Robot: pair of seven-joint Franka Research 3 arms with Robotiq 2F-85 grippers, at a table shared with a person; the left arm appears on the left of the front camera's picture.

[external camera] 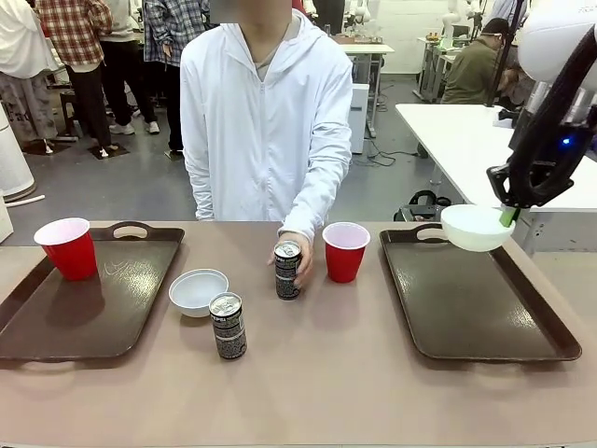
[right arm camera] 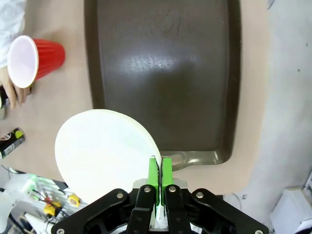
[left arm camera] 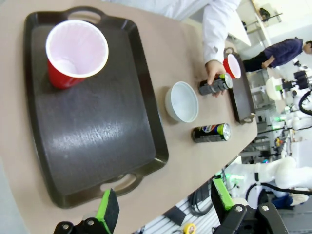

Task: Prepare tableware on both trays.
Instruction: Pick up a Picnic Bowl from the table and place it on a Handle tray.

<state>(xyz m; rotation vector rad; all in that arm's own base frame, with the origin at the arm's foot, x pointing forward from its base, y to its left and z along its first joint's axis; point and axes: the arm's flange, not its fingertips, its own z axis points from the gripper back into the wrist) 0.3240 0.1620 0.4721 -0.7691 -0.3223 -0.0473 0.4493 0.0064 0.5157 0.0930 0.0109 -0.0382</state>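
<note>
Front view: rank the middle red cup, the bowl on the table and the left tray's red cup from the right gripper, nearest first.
From the right gripper with its held bowl:
1. middle red cup, right of centre.
2. table bowl, left of centre.
3. far-left red cup, on the left tray.

White arm (external camera: 558,37) — black right gripper (external camera: 506,217), green fingers (right arm camera: 153,173).

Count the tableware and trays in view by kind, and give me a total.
Red plastic cups: 2
White bowls: 2, one held by the right gripper
Dark drink cans: 2
Dark brown trays: 2
Total: 8
</note>
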